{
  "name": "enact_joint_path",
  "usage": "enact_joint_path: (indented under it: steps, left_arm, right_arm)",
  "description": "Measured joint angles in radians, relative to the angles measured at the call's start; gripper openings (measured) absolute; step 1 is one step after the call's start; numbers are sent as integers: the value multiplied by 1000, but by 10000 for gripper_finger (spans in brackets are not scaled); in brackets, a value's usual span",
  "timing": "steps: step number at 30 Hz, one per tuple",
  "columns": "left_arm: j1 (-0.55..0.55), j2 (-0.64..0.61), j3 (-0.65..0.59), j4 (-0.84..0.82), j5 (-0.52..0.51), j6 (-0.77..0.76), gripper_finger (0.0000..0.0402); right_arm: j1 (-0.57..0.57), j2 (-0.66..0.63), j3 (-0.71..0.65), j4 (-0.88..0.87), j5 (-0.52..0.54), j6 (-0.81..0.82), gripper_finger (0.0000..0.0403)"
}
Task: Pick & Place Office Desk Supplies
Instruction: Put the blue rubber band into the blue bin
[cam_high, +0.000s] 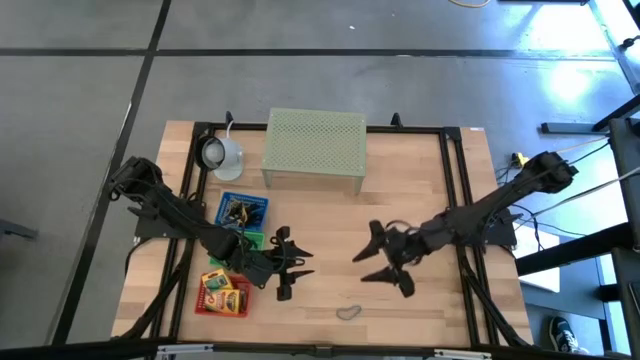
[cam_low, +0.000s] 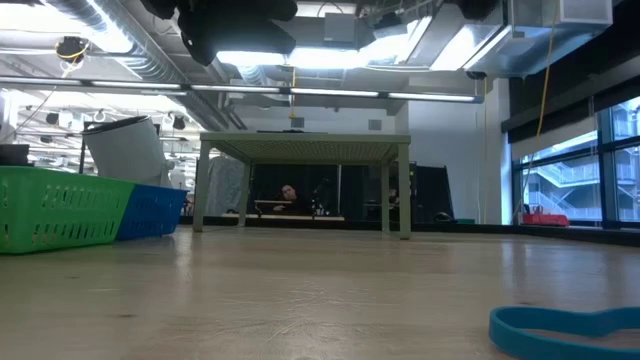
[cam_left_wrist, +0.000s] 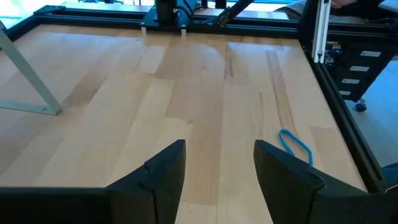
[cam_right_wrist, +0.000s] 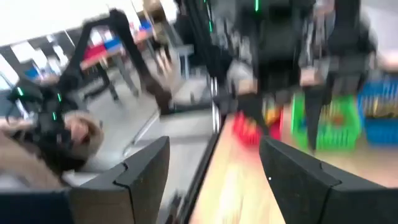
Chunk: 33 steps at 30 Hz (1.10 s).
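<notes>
- A blue loop (cam_low: 565, 328) is seen flat on the table (cam_high: 420, 190), near the front edge, about midway between both arms, long axis roughly along that edge.
- Left claw (cam_high: 287, 262) and right claw (cam_high: 385, 258) are both held spread, empty, above it; neither is clearly nearer.
- No readable writing can be made out.

Bright overhead light; right-wrist motion blur
</notes>
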Motion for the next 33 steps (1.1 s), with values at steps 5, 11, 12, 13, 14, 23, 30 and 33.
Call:
enact_joint_path:
  steps: [5, 11, 12, 13, 14, 23, 30, 33]
  left_arm:
    - [0, 0, 0, -13, 0, 0, 184]
    - [0, 0, 0, -15, -1, -1, 184]
    - [0, 0, 0, -15, -1, -2, 184]
    - [0, 0, 0, -15, -1, -3, 184]
    - [0, 0, 0, -15, -1, -4, 184]
    - [0, 0, 0, -15, 0, -55, 184]
    - [9, 0, 0, -15, 0, -33, 184]
    - [20, 0, 0, -15, 0, -19, 184]
  right_arm:
    - [56, 74, 0, -123, 61, 30, 252]
    - [80, 168, -1, -164, 19, -80, 252]
    - [84, 187, -1, -165, 5, -101, 252]
    - [88, 207, -1, -165, -5, -122, 252]
    - [93, 228, -1, -167, -8, -143, 252]
    - [121, 452, -1, -154, -57, -188, 252]
    - [148, 552, 43, -107, -59, -216, 252]
    - [153, 598, 85, -106, -67, -239, 252]
